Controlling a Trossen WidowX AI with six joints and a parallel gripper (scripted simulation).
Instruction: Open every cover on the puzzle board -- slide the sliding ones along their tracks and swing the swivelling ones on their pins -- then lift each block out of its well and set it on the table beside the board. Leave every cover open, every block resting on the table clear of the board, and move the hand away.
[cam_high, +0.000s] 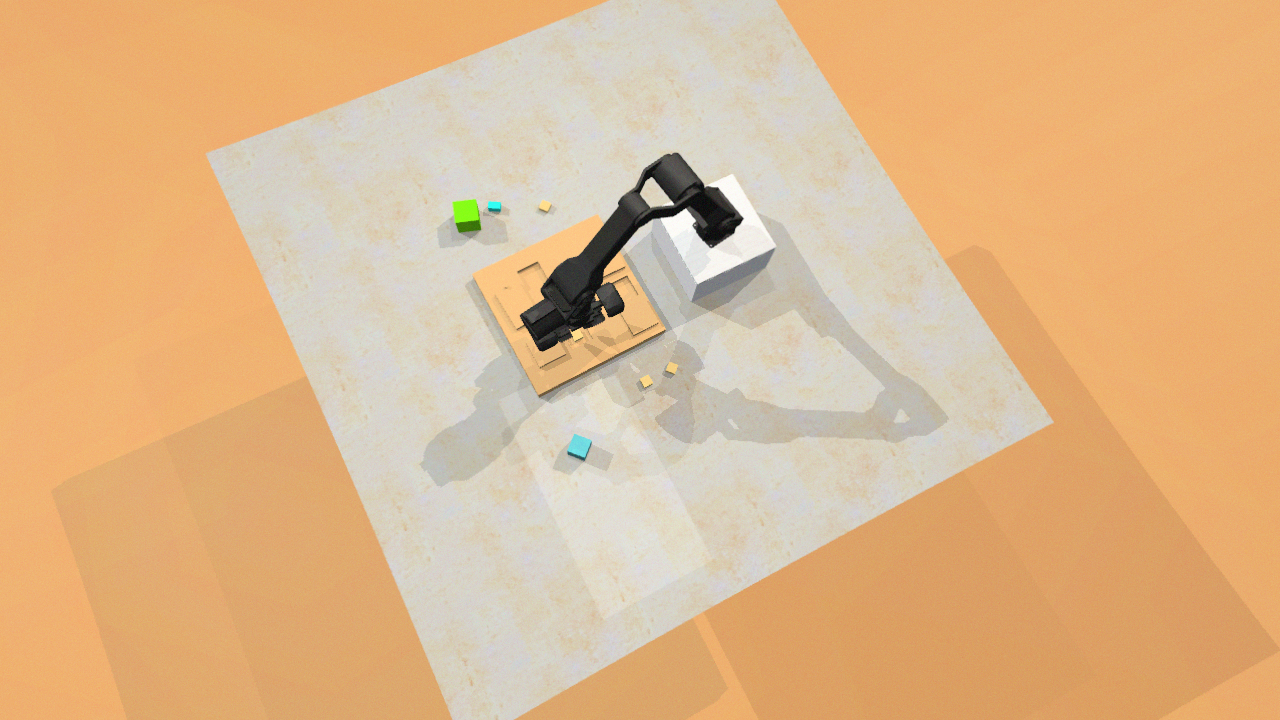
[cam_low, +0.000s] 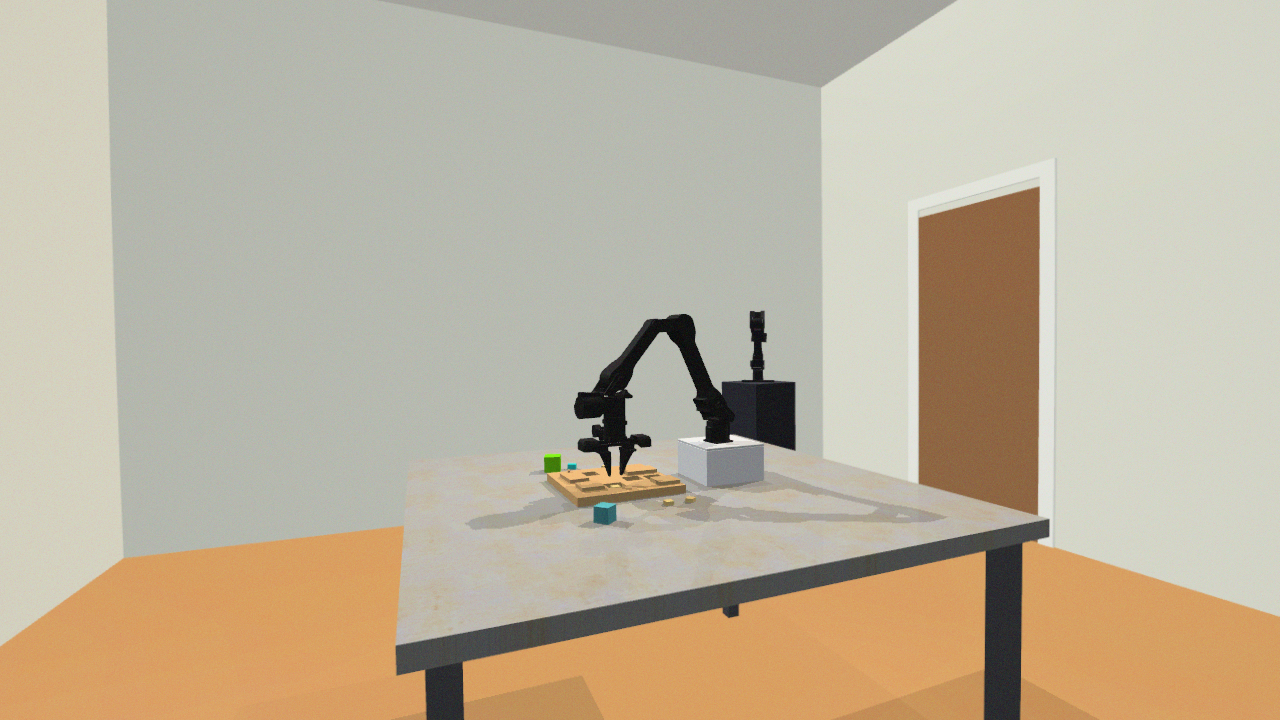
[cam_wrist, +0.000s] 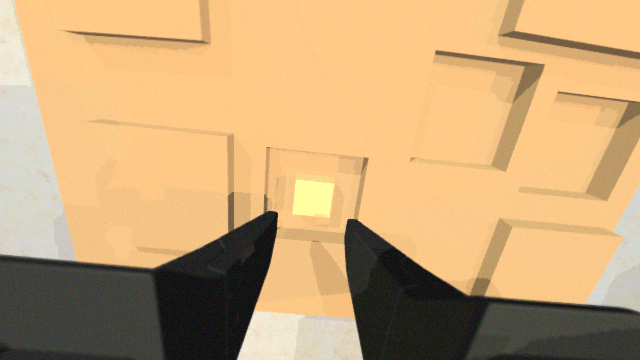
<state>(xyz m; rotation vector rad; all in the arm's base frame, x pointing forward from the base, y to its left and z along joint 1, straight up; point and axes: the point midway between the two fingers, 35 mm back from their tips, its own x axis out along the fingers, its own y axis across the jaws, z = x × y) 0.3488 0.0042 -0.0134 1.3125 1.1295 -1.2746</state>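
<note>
The tan puzzle board lies under my gripper, which is open and empty just above it. A small yellow block sits in an uncovered square well, ahead of my fingertips in the wrist view. A raised square cover is left of that well, another cover to the right. Two wells, one nearer and one farther right, look empty. Three small yellow blocks lie on the table off the board. The arm hides part of the board in the top view.
A green cube and a small cyan block are beyond the board. A larger cyan cube is in front. The white arm base stands right of the board.
</note>
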